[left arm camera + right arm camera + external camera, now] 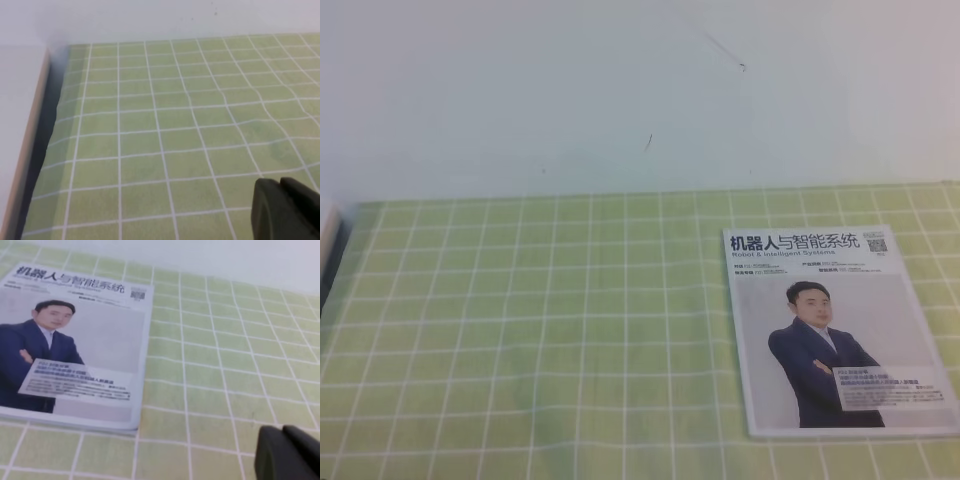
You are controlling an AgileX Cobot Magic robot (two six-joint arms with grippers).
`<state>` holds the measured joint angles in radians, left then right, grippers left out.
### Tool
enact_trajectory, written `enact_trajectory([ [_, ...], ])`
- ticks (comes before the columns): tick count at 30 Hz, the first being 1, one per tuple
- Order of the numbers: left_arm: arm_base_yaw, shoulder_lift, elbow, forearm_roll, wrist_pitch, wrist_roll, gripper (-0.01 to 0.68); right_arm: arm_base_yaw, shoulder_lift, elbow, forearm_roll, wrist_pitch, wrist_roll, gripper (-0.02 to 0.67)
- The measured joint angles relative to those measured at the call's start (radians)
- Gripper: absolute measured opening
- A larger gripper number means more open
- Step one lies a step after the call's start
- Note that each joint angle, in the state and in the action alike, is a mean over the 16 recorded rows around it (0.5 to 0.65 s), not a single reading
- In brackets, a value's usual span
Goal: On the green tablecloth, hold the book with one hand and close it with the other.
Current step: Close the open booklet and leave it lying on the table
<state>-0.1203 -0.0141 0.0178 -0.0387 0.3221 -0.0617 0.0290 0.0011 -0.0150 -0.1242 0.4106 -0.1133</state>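
1. A plain white wall stood behind the table.
2. The green tablecloth with thin white squares covered the whole table, right up to the wall.
3. The book lay flat and shut on the cloth, on the right side of the table and toward the front. Its cover faced up. It showed a man in a dark suit with folded arms, under big black letters. Nothing touched the book.
4. A pale board with a light wood edge stood along the left edge of the table.
5. The left gripper showed only as a dark piece in the bottom corner of its wrist view, above bare cloth. I could not tell how its jaws stood.
6. The right gripper showed the same way, near the book but apart from it. I could not tell how its jaws stood either.
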Motion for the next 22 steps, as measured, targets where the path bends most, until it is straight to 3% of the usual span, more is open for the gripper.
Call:
enact_trajectory([
  [22, 0.0, 0.0, 0.0, 0.0, 0.003, 0.0, -0.003, -0.018, -0.012, 0.032, -0.01, -0.051, 0.04, -0.004],
])
